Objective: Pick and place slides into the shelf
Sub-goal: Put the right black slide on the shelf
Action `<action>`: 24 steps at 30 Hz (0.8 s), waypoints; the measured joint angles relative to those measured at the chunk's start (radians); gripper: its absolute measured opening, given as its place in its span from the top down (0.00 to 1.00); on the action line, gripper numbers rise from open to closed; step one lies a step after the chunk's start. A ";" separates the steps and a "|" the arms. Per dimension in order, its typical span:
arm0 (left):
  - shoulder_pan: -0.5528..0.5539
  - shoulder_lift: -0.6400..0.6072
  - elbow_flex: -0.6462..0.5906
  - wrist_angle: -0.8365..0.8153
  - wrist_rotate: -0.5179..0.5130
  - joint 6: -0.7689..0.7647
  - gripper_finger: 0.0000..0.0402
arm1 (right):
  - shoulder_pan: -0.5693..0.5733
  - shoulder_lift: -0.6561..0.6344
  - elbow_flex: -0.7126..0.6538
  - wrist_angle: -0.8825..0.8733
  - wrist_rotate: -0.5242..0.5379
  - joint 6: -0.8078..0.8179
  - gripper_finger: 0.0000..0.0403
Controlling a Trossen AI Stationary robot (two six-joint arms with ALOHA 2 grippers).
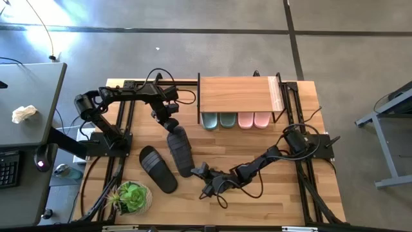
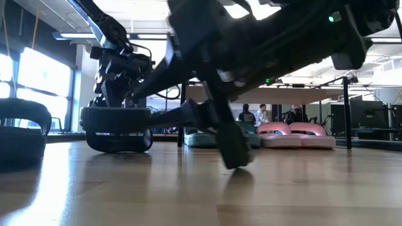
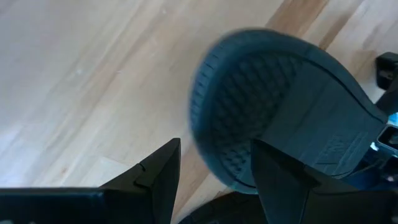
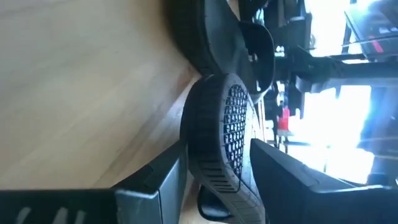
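A black ribbed slide (image 1: pixel 181 153) is turned upside down in the middle of the table, tread showing (image 3: pixel 249 106). My left gripper (image 1: pixel 170 125) is open over its far end. My right gripper (image 1: pixel 198 172) is open at its near end (image 4: pixel 217 130), one finger on each side of the sole; whether they touch it I cannot tell. The second black slide (image 1: pixel 158 169) lies flat on its sole to the left. Under the shelf (image 1: pixel 238 93) at the far edge, the sage-green pair (image 1: pixel 219 120) and the pale pink pair (image 1: pixel 255 120) stand side by side on the tabletop. My left gripper is open over the black slide at its rounded far end (image 3: pixel 230 177), coming from above and slanting down toward the near edge. The slide lies upside down below the fingers (image 2: pixel 116 129); whether it rests on the table I cannot tell.
A potted green plant (image 1: pixel 132 196) stands at the near left corner, close to the flat black slide. Bare tabletop (image 1: pixel 257 151) lies between the shelf and my right arm. People sit in the room behind the table (image 2: pixel 257 114).
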 joint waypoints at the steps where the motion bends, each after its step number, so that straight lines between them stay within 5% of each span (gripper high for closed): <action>1: 0.000 0.000 0.000 0.000 0.003 0.000 0.55 | 0.003 0.008 0.014 -0.004 0.008 0.005 0.59; 24: 0.000 0.000 0.000 0.003 0.002 0.000 0.55 | -0.036 0.017 0.051 -0.034 -0.091 0.027 0.59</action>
